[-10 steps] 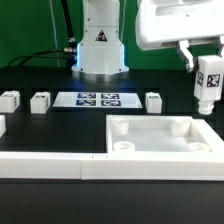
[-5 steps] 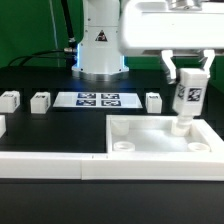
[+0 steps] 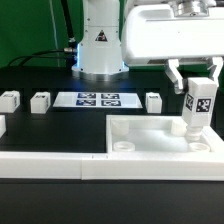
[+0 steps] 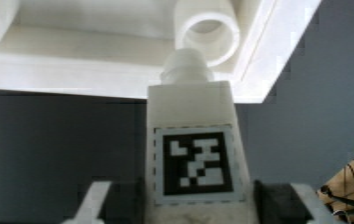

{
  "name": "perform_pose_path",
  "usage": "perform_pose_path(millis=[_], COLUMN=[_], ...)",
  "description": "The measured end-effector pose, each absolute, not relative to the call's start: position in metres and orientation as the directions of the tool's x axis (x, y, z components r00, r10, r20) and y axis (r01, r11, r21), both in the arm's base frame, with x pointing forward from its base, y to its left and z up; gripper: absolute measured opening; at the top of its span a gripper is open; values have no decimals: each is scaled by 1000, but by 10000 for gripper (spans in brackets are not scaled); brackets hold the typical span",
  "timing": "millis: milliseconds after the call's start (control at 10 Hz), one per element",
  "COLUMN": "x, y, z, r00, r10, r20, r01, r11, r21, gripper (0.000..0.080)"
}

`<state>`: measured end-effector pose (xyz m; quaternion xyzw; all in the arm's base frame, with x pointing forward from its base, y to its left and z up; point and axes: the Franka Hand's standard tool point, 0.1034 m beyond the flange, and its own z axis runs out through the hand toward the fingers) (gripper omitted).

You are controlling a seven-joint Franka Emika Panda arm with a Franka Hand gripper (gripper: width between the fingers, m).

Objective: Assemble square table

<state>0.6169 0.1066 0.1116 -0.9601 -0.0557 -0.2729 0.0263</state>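
Presently, gripper (image 3: 197, 92) clamped on one upright tagged leg (image 3: 196, 112), tip poised at the tabletop's (image 3: 150, 135) corner socket (image 4: 209, 35) on the exterior view's right; likely hazard: slight misalignment or tilt jamming it on the socket rim.

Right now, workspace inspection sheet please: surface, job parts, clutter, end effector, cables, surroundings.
Surface: black table, marker board lying flat on it.
Job's things: square tabletop, sockets up; three loose legs farther back; fourth leg upright, tip at a corner socket, the exterior view's right.
Clutter: nothing seen.
Grasping part: end effector shut on the fourth leg.
Cables: black cables behind the robot base.
Surroundings: white barrier wall along the front; green backdrop.
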Motion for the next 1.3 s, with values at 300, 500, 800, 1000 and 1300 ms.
perform_pose_path(millis=[300, 500, 800, 1000, 1300], x=[612, 609, 613, 611, 611], y=[118, 122, 120, 117, 115], z=[104, 98, 97, 92, 91], r00=[848, 848, 833, 837, 838], r10=[108, 116, 122, 122, 122], r20=[519, 518, 540, 533, 533], r01=[139, 146, 150, 148, 147], r11=[-990, -989, -989, -989, -989], r21=[-20, -18, -9, -6, -4], gripper=[293, 293, 293, 293, 293])
